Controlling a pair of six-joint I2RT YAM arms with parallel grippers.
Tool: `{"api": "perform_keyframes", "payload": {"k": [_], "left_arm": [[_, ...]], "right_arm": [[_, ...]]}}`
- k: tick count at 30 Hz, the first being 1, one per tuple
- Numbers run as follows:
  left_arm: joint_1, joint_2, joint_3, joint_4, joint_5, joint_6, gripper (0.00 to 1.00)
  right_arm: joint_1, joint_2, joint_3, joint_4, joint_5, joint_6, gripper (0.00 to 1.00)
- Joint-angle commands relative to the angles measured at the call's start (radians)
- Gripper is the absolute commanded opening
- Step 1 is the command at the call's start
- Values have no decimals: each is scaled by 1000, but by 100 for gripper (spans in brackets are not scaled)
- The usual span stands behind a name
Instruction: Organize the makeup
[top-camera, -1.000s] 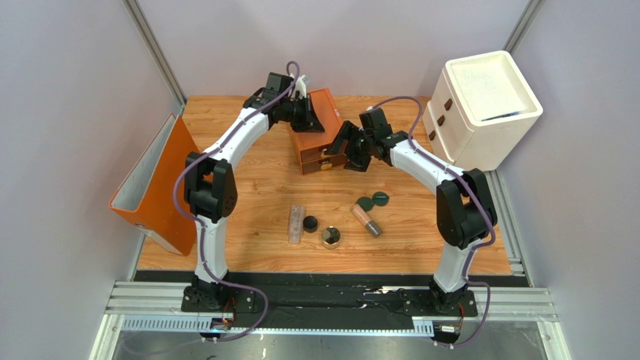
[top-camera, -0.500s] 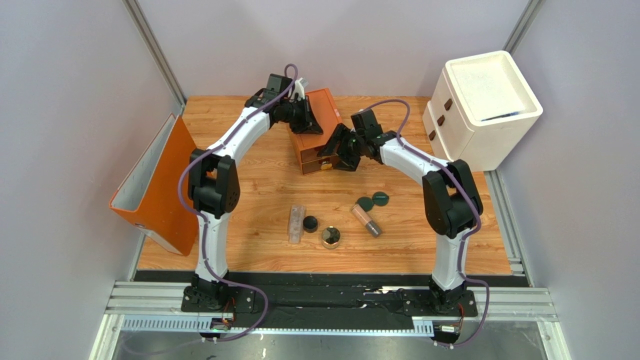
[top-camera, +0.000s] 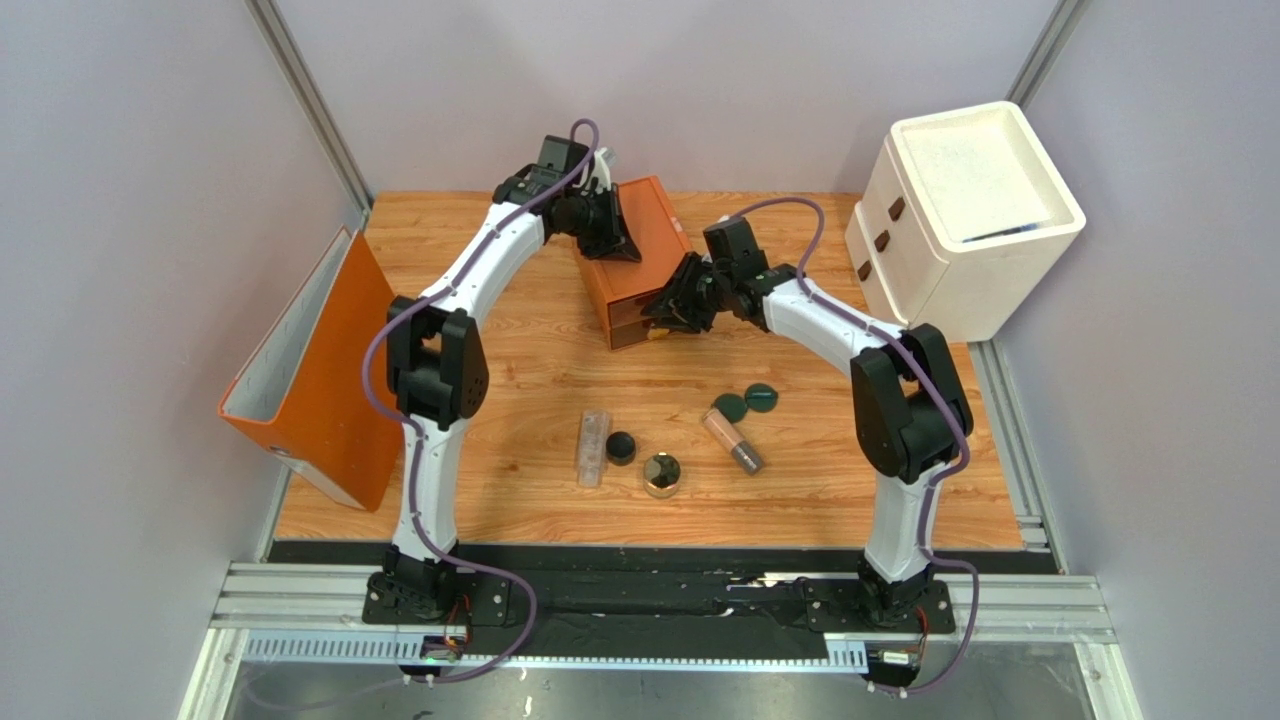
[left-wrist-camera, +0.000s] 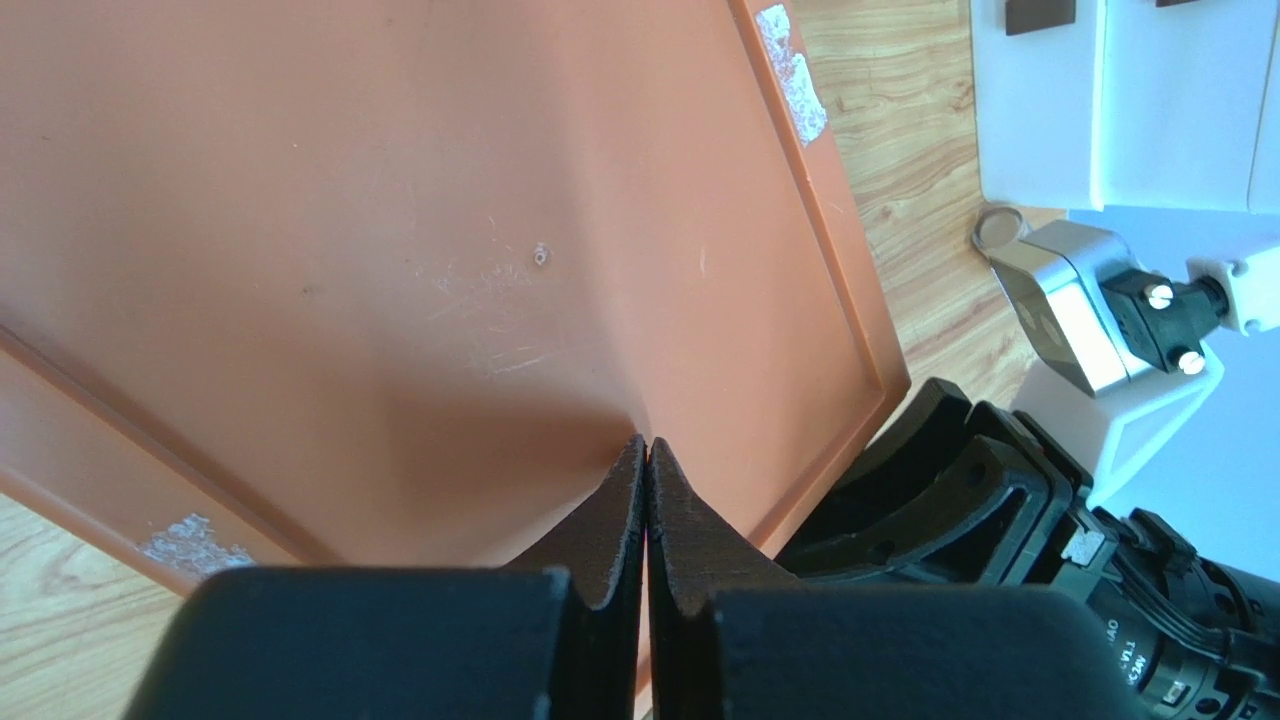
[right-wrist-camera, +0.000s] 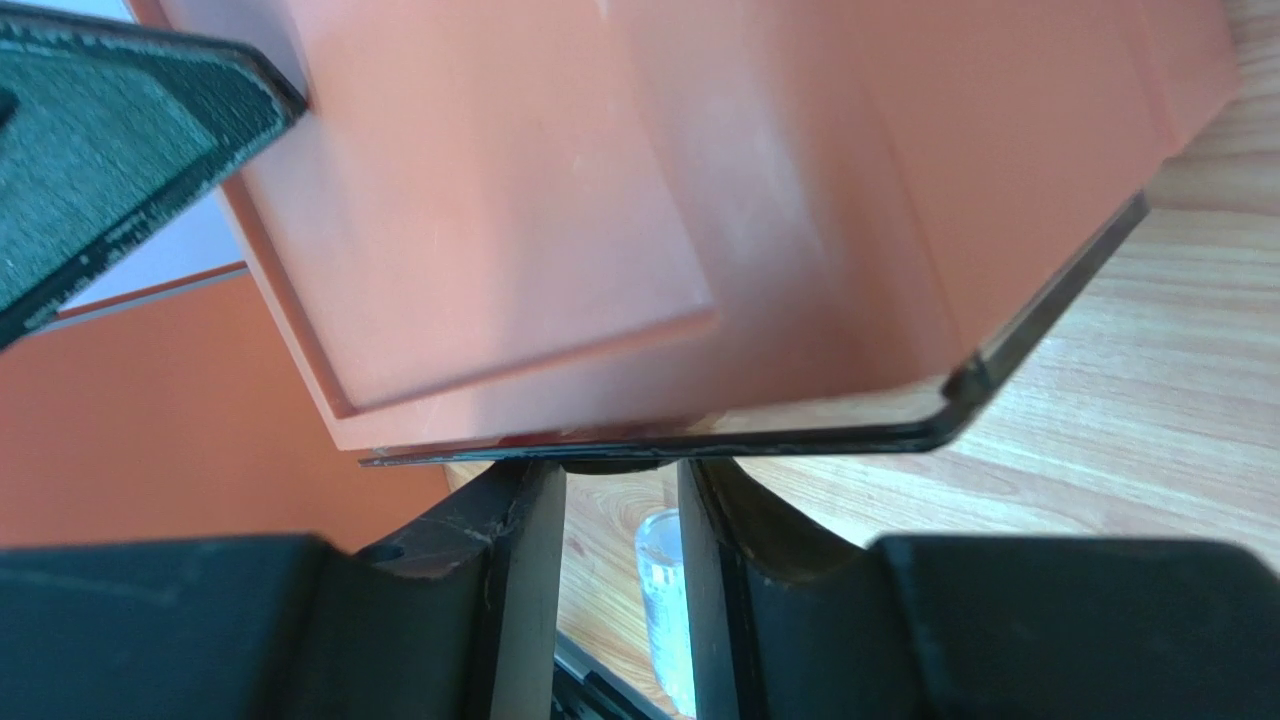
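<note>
Right claw (right-wrist-camera: 616, 474) has reached the orange two-drawer box (top-camera: 651, 225) front, half-closed; grip unconfirmed. Left claw (left-wrist-camera: 646, 453) shut, empty. Drawer likely opens next; makeup (top-camera: 661, 476) unsorted.

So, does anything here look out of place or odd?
Yes: a big orange open-topped box stands at the left side of the table. The clear tube and tan tube also lie loose on their sides.

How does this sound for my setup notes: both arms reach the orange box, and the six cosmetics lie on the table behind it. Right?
No. The top view shows the cosmetics lying in front of the orange box, toward the robot's side, not behind it. The rest holds.
</note>
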Motion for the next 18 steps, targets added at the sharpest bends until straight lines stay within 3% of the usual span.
{"api": "perform_keyframes", "payload": {"k": [1,18], "left_arm": [[4,41,57,-80,-46,9,0],[18,99,95,-169,-68,-4,0]], "right_arm": [[-11,-50,-29,-100,67,-47,33],[-11,-228,-152,-274,78,-121,33]]}}
